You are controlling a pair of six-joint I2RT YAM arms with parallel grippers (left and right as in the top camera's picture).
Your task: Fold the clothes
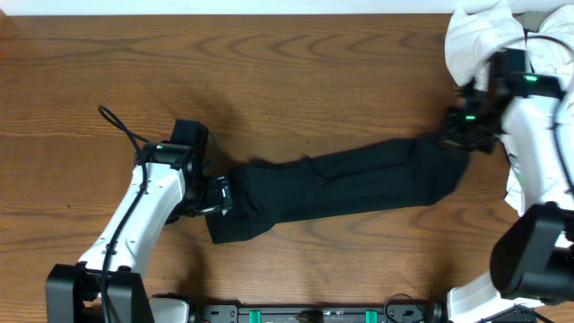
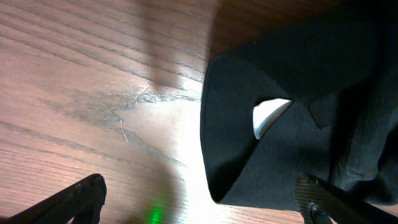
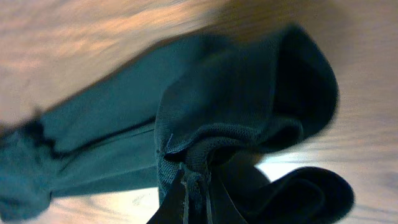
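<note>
A black garment (image 1: 341,188) lies stretched in a long band across the table's middle. My left gripper (image 1: 213,196) is at its left end, open, with one finger over bare wood and the other over the cloth (image 2: 280,155); a white label (image 2: 268,116) shows in a fold. My right gripper (image 1: 456,133) is at the garment's right end, shut on a bunched fold of the dark cloth (image 3: 199,158) and holding it off the wood.
A heap of white clothes (image 1: 489,36) lies at the far right corner, behind the right arm. Bare wooden tabletop (image 1: 269,72) spreads behind the garment. The arm bases stand at the front edge.
</note>
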